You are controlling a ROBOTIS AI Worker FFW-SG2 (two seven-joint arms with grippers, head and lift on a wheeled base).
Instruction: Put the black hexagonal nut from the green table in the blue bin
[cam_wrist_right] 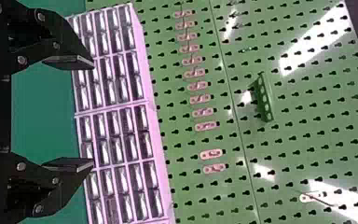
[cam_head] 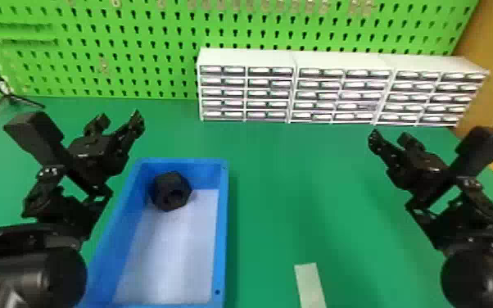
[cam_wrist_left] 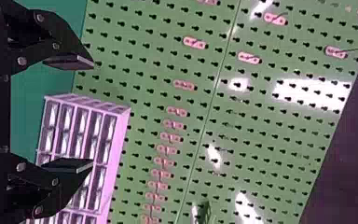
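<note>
Left arm (cam_head: 32, 270) and right arm (cam_head: 479, 274) extend over the green bench (cam_head: 282, 196); left pincer (cam_head: 119, 120) and right pincer (cam_head: 391, 138) both stand open, jaws well apart. Black hexagonal nut (cam_head: 166, 186) lies inside the blue bin (cam_head: 223, 229), near its far left corner.

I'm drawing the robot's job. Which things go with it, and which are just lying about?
For the job:
black nut, in the blue bin
green table, under the bin
left gripper and right gripper, both open

Just there:
white drawers at the back
green board with holes, behind them
pale strip on the table, right of the bin
thin black stand, back left
</note>
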